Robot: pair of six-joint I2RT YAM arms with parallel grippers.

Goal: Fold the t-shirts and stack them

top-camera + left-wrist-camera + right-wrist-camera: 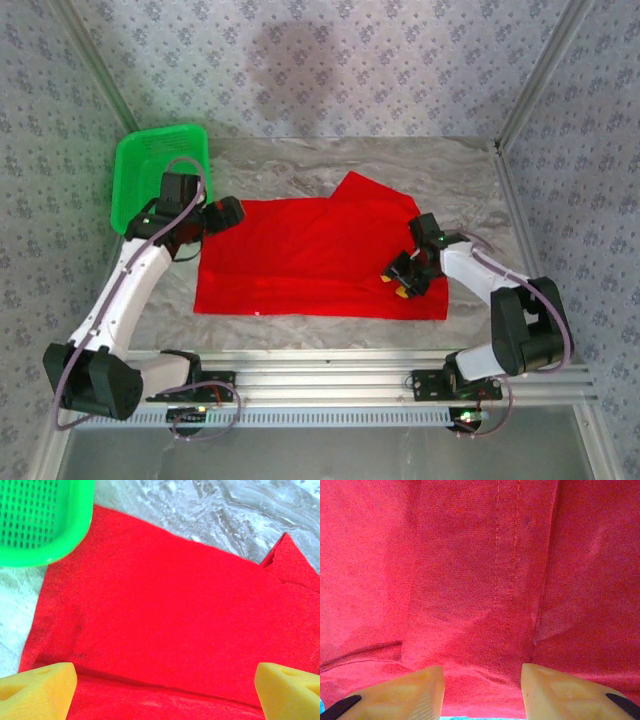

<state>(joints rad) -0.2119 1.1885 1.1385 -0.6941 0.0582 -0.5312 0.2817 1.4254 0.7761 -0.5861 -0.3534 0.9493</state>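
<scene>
Red t-shirt (300, 265) flat on counter (300, 165) just beside green basket (150, 170), left pincer (165, 692) gaping wide over its left edge, right pincer (482, 690) half-narrow on the cloth, grip impossible to tell.

One red t-shirt (310, 265), one green mesh basket (135, 175).

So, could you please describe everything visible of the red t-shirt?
The t-shirt is bright red knit cloth, spread flat as a rough rectangle on the grey marbled table, plain side up, with a triangular flap poking out at its far edge. A double-stitched seam shows in the right wrist view. The left gripper hangs open over its left end; the right gripper, fingers apart, sits at its right end.
</scene>
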